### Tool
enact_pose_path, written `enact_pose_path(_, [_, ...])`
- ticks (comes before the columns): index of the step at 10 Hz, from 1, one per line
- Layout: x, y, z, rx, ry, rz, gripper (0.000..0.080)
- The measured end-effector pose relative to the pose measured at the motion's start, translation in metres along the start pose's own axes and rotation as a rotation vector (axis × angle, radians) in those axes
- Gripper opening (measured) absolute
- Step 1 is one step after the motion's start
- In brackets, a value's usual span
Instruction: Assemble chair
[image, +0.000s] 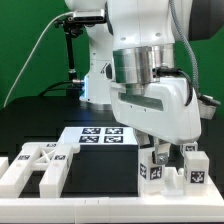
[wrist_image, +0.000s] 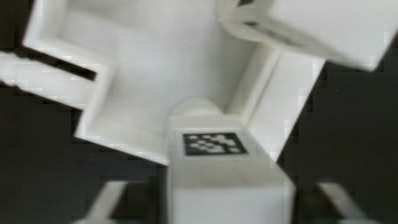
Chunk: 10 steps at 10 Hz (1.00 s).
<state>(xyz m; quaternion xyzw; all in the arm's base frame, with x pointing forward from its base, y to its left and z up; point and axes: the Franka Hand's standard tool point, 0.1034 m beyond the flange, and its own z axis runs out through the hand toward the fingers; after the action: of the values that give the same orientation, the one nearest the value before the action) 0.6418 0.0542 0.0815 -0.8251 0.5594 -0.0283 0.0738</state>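
My gripper (image: 163, 152) hangs low over the black table at the exterior view's right, among white chair parts. It is shut on a white post (wrist_image: 228, 180) that carries a black-and-white tag (wrist_image: 214, 143). The grey fingers (wrist_image: 118, 200) flank the post on both sides. The post's far end meets a larger white part with raised walls (wrist_image: 151, 90). In the exterior view a tagged white piece (image: 152, 168) stands under the gripper and a second tagged piece (image: 196, 168) stands just to its right. Where the fingers touch is mostly hidden there by the tagged piece under the gripper.
An X-braced white part (image: 35, 165) lies at the exterior view's left front. The marker board (image: 100, 135) lies flat in the middle of the table. A thin white border frame (image: 100, 207) runs along the front edge. The robot's base (image: 95, 70) stands behind.
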Motion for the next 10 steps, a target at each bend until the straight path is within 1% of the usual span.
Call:
enact_pose_path(1, [0.001, -0.001, 0.0, 0.004, 0.019, -0.132, 0.0489])
enact_pose_path(2, [0.009, 0.001, 0.0, 0.002, 0.022, -0.413, 0.0596])
enact_pose_path(3, [0.011, 0.001, -0.002, -0.004, 0.029, -0.588, 0.0596])
enact_pose_path(4, [0.008, 0.0, -0.002, -0.013, 0.039, -0.75, 0.0639])
enact_pose_path(5, [0.011, 0.002, -0.003, -0.007, 0.052, -0.808, 0.0646])
enact_pose_path(7, [0.012, 0.003, -0.002, -0.016, 0.052, -0.933, 0.0646])
enact_pose_path(8, [0.012, 0.003, -0.001, -0.027, 0.054, -1.053, 0.0649])
enact_pose_path(9, [0.011, 0.004, 0.001, -0.033, 0.053, -1.098, 0.0649])
enact_pose_path(10, [0.011, 0.004, 0.001, -0.031, 0.053, -1.07, 0.0649])
